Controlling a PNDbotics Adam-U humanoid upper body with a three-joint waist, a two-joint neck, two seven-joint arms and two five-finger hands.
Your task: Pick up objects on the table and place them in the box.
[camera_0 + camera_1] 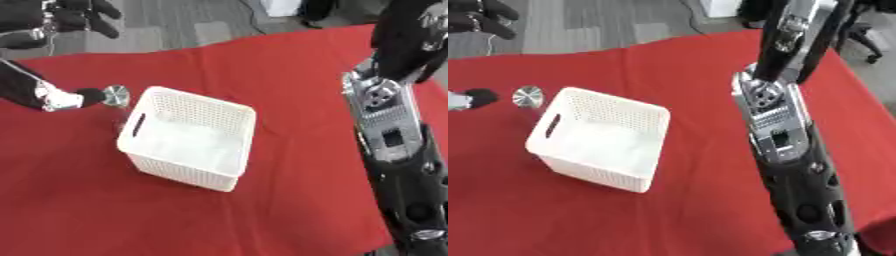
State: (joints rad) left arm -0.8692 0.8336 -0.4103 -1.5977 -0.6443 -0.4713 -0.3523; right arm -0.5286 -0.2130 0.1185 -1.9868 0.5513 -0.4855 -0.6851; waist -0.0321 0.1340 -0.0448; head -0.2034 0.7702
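A white perforated box [185, 171] stands on the red cloth, handle slot facing left. Its inside looks pale and I cannot make out any contents. Just left of it sits a small round silver-topped thing [115, 95] with a faint clear body under it. My left hand [72, 17] hangs raised at the upper left, beyond the table's far edge, its fingers relaxed and holding nothing. Part of my left hand [58, 98] pokes in from the left beside the silver thing. At the upper right corner my right hand [408, 40] is only a dark shape cut by the frame.
My right arm [776, 130] rises along the right side, from the bottom edge to the top, over the cloth. The red cloth [289, 75] ends at a slanted far edge. Grey carpet [184, 25] lies behind it, with a chair base at the far right.
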